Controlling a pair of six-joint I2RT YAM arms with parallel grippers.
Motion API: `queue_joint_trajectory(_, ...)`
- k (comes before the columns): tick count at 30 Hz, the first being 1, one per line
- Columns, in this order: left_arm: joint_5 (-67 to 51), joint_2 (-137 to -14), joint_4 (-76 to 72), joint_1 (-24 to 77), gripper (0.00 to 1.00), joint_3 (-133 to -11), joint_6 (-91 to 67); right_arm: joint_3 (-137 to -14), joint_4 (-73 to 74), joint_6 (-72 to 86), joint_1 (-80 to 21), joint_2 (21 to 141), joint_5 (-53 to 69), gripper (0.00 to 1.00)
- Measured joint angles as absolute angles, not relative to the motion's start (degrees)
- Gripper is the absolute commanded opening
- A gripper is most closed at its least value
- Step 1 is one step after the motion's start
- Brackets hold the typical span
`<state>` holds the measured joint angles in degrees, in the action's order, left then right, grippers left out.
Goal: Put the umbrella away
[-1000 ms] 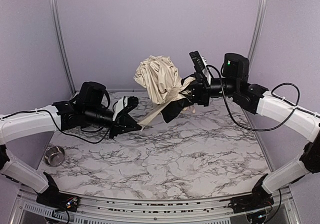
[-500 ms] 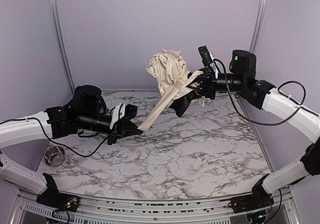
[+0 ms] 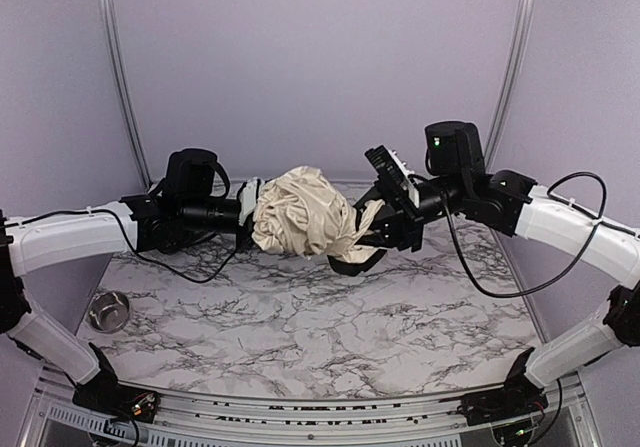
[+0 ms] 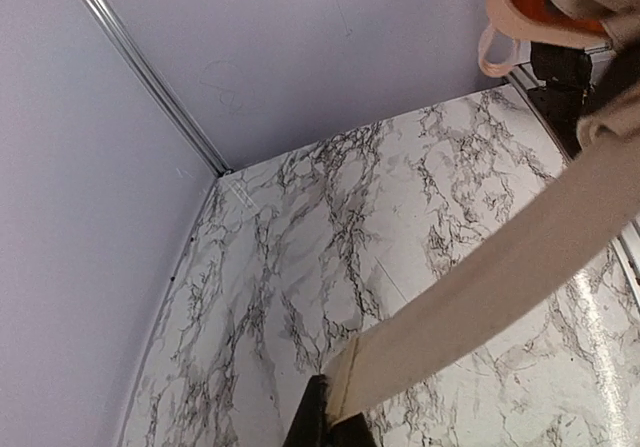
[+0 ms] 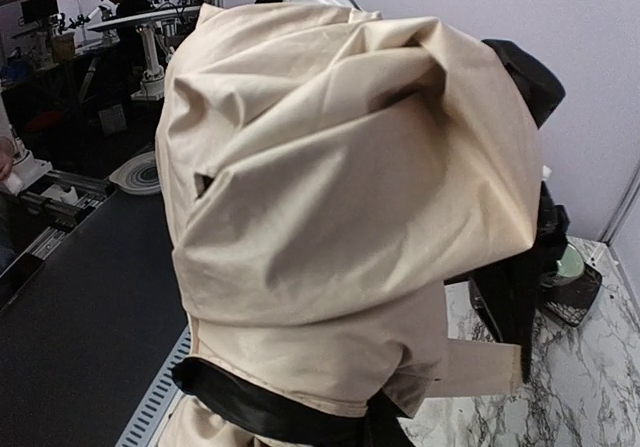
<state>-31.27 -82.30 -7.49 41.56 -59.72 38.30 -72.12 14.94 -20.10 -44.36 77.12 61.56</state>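
Your two arms hold the compact umbrella of cream-beige fabric [image 3: 297, 213] in the air above the white and grey marbled surface [image 3: 330, 339], touching it nowhere. Compared with half a second ago, the crumpled bundle is lower and further left: it was up by your right wrist, and it now hangs midway between the two arms. Your left gripper [image 4: 325, 423], which was a little lower, well above the surface, with the flat cream strap [image 4: 480, 297] stretched in a long slant up to the bundle, is now raised and behind the bundle, apart from it, with the strap still stretched between them. Its jaws are together, pinching the end of that strap, as the left wrist view shows. Your right gripper [image 3: 380, 229] is lower and tilted downward, clamped on the right end of the umbrella where dark fabric hangs below it. In the right wrist view the cream cloth fills the picture, with a black band [image 5: 265, 407] wrapped around its lower part. The small round steel bowl [image 3: 108, 310] sits at the left edge of the surface, where it was before, well apart from the umbrella
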Motion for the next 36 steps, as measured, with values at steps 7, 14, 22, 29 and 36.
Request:
queue_joint_trajectory(7,-36.71,-90.3,-4.49,40.97,0.0,-69.54,46.33,-71.33,24.51,-30.13,-55.13,81.62,43.11,0.0)
queue_joint_trajectory(14,-38.79,-93.86,4.97,40.8,0.0,-71.88,50.46,-60.34,17.08,-30.63,-58.7,86.04,24.49,0.0)
queue_joint_trajectory(22,-34.96,-96.62,2.02,40.29,0.0,-64.05,48.38,-55.13,2.74,-30.37,-60.93,98.1,10.81,0.0)
queue_joint_trajectory(29,-30.92,-104.22,-2.15,37.85,0.0,-63.7,47.2,-56.86,-3.11,-30.06,-60.8,106.87,10.28,0.0)
queue_joint_trajectory(36,-26.61,-112.73,-4.51,35.73,0.0,-67.37,45.39,-61.89,-3.38,-26.09,-60.36,111.57,12.43,0.0)
